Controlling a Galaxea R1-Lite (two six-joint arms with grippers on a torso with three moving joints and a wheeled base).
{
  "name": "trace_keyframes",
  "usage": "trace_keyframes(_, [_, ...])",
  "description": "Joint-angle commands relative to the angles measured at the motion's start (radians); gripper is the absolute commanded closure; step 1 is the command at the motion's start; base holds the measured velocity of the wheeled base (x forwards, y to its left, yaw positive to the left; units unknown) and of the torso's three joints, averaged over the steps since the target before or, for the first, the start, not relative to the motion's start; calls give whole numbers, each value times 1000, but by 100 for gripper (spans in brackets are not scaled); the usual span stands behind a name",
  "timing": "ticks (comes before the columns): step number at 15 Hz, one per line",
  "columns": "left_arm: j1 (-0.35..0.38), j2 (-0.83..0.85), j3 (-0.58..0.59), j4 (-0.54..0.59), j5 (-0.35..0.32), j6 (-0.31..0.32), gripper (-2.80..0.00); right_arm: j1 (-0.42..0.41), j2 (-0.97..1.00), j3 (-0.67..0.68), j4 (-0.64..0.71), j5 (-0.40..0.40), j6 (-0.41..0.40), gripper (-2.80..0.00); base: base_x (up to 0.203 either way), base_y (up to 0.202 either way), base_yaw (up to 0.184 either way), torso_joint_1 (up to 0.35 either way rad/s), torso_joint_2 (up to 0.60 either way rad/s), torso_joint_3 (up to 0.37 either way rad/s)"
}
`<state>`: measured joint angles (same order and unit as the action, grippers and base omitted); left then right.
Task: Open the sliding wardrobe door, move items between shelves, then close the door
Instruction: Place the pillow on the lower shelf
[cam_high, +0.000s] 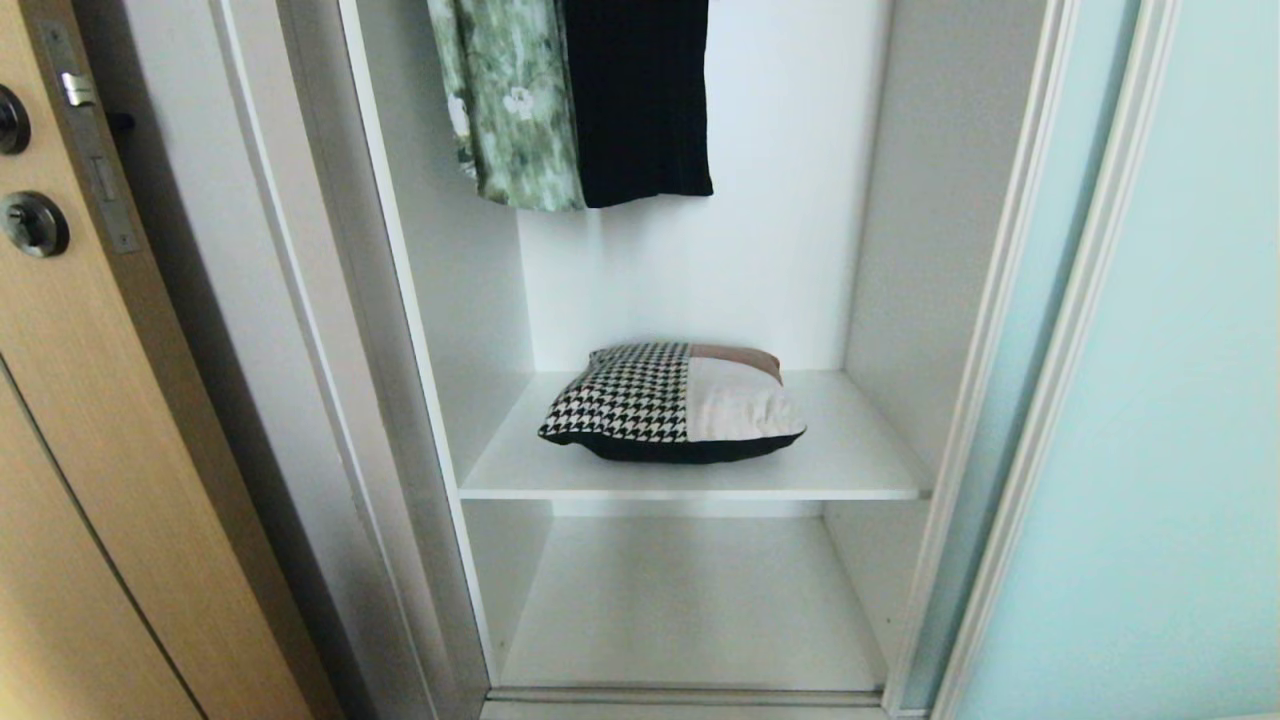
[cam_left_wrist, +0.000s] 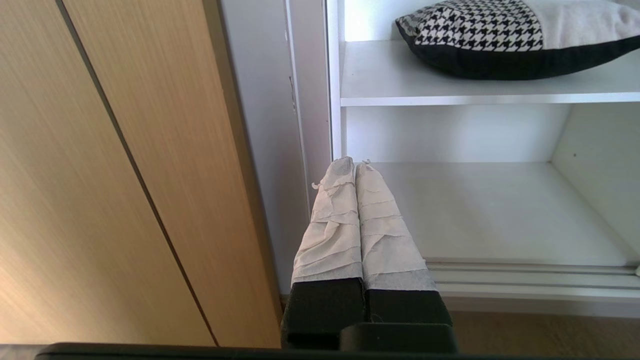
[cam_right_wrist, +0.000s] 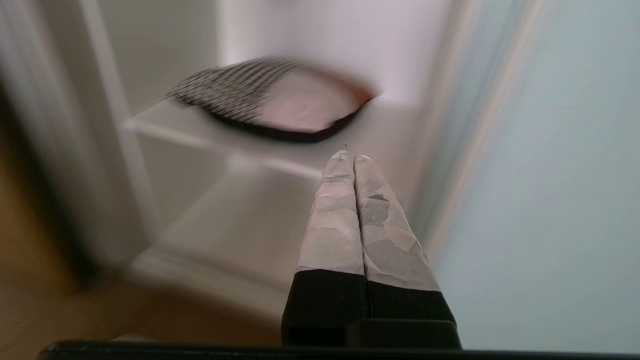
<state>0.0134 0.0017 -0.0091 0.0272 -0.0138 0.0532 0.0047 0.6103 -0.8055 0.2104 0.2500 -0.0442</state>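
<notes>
1. Far left: tan wooden door with black lock and metal latch plate, just beside the white wardrobe frame.
2. Left gripper out of the head view; seen in left wrist view low before the frame's left post, beside the wooden door. Taped fingers clenched together, nothing between them.
3. Wardrobe bay stood open. Hung at top: green floral garment, black garment just to its right, edges overlapping.
4. Item: patchwork cushion (black-and-white houndstooth panel on left, beige panel on right, tan strip at rear, dark underside) lay flat, roughly centred on upper shelf.
5. Lower shelf below it, bare board, just above the bottom track.
6. Right gripper not in head view either; in right wrist view pointed toward the shelf front below the cushion, apart from it. Taped fingers pressed tight together, empty. Background smeared in that view.
7. Far right: sliding wardrobe door, frosted pale blue-green glass in silver frame, slid to the right of the opening.
</notes>
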Motion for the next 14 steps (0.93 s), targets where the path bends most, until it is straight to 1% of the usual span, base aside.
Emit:
trace_keyframes(1, [0, 1, 0, 0, 0, -1, 0, 20, 319, -130, 14, 66, 34, 0, 0, 0, 0, 0, 0, 0])
trace_keyframes(3, [0, 1, 0, 0, 0, -1, 0, 85, 489, -266, 39, 97, 87, 0, 0, 0, 0, 0, 0, 0])
trace_keyframes(5, [0, 1, 0, 0, 0, 0, 0, 160, 635, -398, 93, 107, 132, 0, 0, 0, 0, 0, 0, 0])
trace_keyframes(6, [0, 1, 0, 0, 0, 0, 0, 197, 705, -440, 114, 106, 152, 0, 0, 0, 0, 0, 0, 0])
trace_keyframes(9, [0, 1, 0, 0, 0, -1, 0, 332, 875, -494, 130, 64, 239, 0, 0, 0, 0, 0, 0, 0])
trace_keyframes(12, [0, 1, 0, 0, 0, 0, 0, 397, 1007, -507, 127, 47, 283, 0, 0, 0, 0, 0, 0, 0])
trace_keyframes(14, [0, 1, 0, 0, 0, 0, 0, 427, 1096, -551, 127, 45, 345, 0, 0, 0, 0, 0, 0, 0])
